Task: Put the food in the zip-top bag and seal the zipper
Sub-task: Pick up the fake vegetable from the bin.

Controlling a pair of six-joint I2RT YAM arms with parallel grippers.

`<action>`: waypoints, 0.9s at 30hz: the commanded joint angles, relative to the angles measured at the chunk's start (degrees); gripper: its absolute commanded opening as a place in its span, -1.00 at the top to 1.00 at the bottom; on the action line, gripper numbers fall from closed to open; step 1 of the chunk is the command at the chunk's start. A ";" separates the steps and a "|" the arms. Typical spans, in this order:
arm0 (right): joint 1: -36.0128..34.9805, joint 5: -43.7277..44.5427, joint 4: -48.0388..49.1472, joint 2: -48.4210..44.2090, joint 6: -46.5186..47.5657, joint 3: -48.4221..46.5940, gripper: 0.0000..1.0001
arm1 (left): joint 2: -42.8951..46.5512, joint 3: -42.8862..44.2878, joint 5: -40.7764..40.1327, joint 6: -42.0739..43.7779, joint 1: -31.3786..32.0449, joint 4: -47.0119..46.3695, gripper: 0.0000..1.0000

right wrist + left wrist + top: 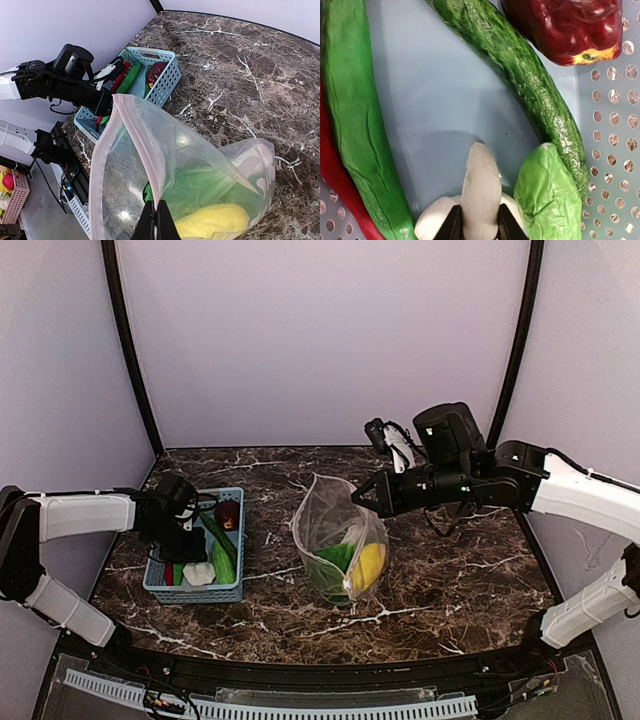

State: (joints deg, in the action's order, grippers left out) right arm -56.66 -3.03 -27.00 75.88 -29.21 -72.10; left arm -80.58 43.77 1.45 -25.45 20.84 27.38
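Note:
The zip-top bag [340, 540] stands open at mid-table with a green leafy bunch [335, 558] and a yellow oval piece [368, 565] inside. My right gripper [159, 222] is shut on the zipper [142, 140], holding the mouth up. My left gripper [479, 227] is down in the light blue basket [190, 595], its jaws pressed on both sides of the white piece [479, 190]. Around it lie two green long pieces [355, 125], [520, 75], a red chilli [335, 175], a dark red fruit [565, 27] and a light green piece [547, 195].
The basket sits at the table's left, a short gap from the bag. Dark marble table [450, 580] lies to the right and in front of the bag. Purple walls and black poles close in the back and sides.

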 commanded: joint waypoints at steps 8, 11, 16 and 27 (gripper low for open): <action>-0.45 -0.31 1.22 0.37 0.32 -1.73 1.00 | 9.09 2.06 -2.99 1.26 -0.25 6.29 0.58; -0.46 -0.44 1.00 0.50 0.37 -2.05 1.00 | 13.47 1.80 -2.14 1.39 -0.27 7.89 0.58; -0.42 -0.44 0.66 0.50 0.47 -2.17 1.00 | 20.82 0.92 3.36 0.47 -0.15 9.24 0.58; -0.46 -0.96 1.11 0.81 -0.23 -2.26 1.00 | 32.92 4.10 20.73 -4.77 3.64 4.73 0.59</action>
State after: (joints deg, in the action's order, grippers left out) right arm -56.66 -3.27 -27.11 76.01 -29.23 -72.53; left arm -50.19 45.82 15.07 -27.29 21.87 34.06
